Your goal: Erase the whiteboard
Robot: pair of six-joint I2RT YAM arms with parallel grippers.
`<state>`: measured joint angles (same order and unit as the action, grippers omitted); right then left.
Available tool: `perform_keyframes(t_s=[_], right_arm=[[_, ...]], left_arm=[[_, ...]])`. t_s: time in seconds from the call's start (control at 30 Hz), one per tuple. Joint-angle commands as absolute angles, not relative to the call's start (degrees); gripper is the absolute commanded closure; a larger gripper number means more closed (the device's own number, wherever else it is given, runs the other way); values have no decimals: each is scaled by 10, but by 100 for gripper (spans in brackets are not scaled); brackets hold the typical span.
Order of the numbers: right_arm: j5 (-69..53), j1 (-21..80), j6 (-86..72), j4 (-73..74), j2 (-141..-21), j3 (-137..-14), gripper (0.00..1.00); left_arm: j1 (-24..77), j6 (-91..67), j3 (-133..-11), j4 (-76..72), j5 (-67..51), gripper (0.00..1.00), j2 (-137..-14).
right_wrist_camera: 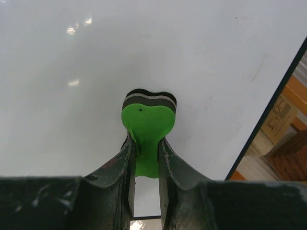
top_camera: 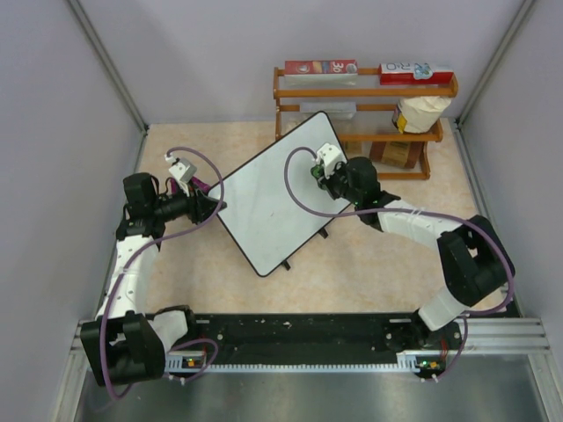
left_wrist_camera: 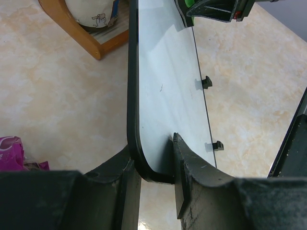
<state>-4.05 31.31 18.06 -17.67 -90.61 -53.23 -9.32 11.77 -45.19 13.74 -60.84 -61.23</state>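
The whiteboard [top_camera: 268, 200] is a white glossy board with a thin black frame, held tilted above the table; a few small marker strokes show on it. My left gripper [top_camera: 214, 207] is shut on its left edge; in the left wrist view [left_wrist_camera: 156, 160] the fingers pinch the black rim of the board [left_wrist_camera: 168, 86]. My right gripper [top_camera: 327, 182] is over the board's right part, shut on a green eraser [right_wrist_camera: 147, 124]. The eraser's dark felt end presses against the white surface [right_wrist_camera: 96, 62] in the right wrist view.
A wooden rack [top_camera: 365, 110] with boxes and a bag stands behind the board at the back right. A purple packet [left_wrist_camera: 10, 153] lies on the table near my left gripper. Grey walls close in both sides.
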Motion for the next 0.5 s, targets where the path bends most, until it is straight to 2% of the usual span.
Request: perform_keyframes(t_s=[0.0, 0.47], right_arm=[[-14, 284, 197, -190, -920, -529, 100], [-45, 289, 178, -173, -899, -527, 100]], left_arm=[[-82, 207, -435, 139, -607, 100, -605], [-81, 203, -437, 140, -609, 100, -604]])
